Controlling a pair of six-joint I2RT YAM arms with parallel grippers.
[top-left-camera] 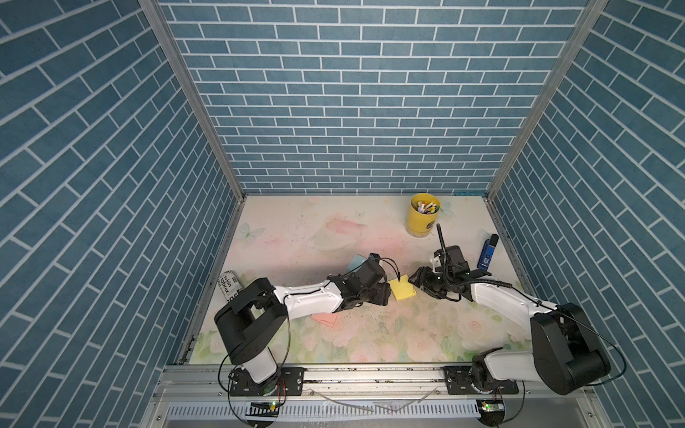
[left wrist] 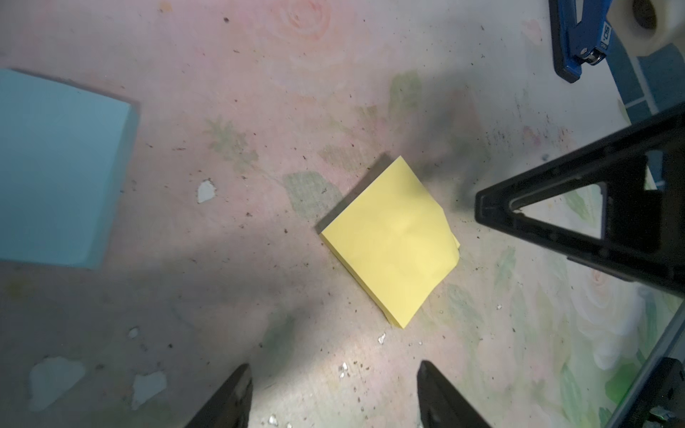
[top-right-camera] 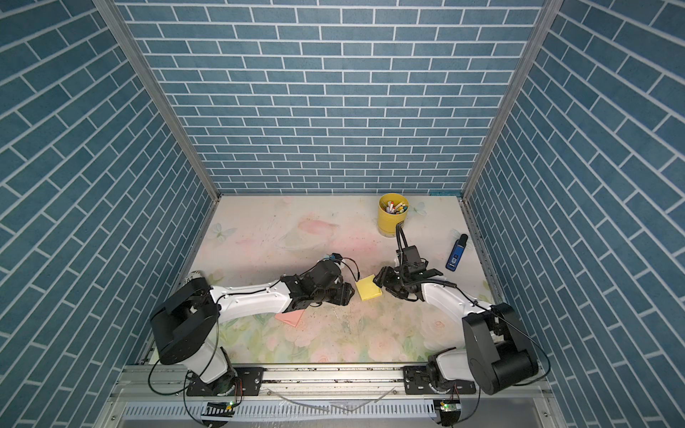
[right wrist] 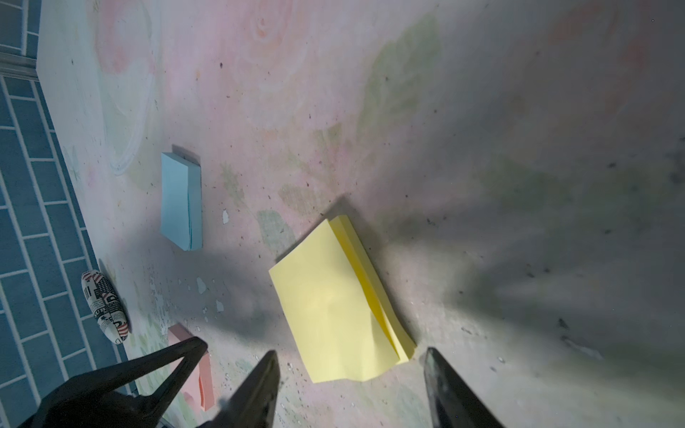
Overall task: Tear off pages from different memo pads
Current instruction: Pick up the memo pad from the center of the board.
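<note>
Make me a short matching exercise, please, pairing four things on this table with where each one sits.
Things:
1. yellow pad
2. blue pad
3. pink pad
4. cup

Places:
A. far right of the table, full of small sticks
B. between the two grippers
C. partly under the left arm, nearer the front rail
D. behind the left wrist, mostly hidden in both top views

Pairs: 1-B, 2-D, 3-C, 4-A
</note>
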